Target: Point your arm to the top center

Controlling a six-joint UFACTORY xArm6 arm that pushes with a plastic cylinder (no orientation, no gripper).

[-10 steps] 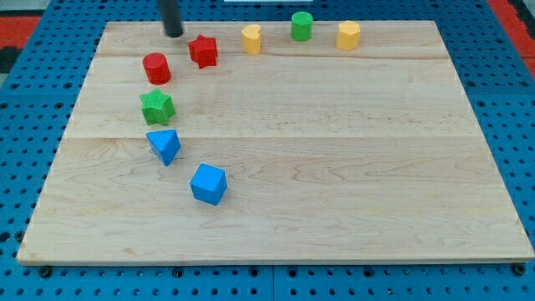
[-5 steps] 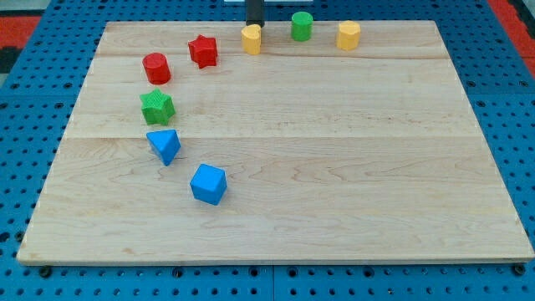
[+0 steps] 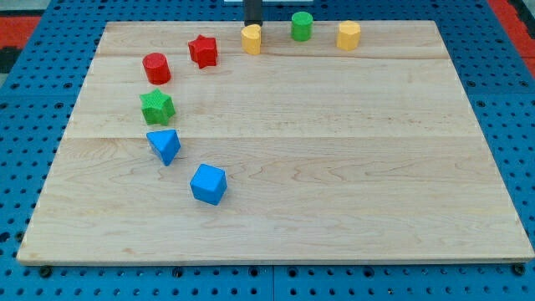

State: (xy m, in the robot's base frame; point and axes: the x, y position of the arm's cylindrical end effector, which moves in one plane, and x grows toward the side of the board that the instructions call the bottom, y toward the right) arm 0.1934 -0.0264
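Tip position: the tip [image 3: 252, 22] now sits at the far edge of the board [image 3: 334, 167], just behind the left yellow block [image 3: 251, 38].
Tip travel: over the last second it has moved right along the far edge, from a spot behind the red cylinder [image 3: 156, 68] and left of the red star [image 3: 202, 51].
Latest half second: it has held still.
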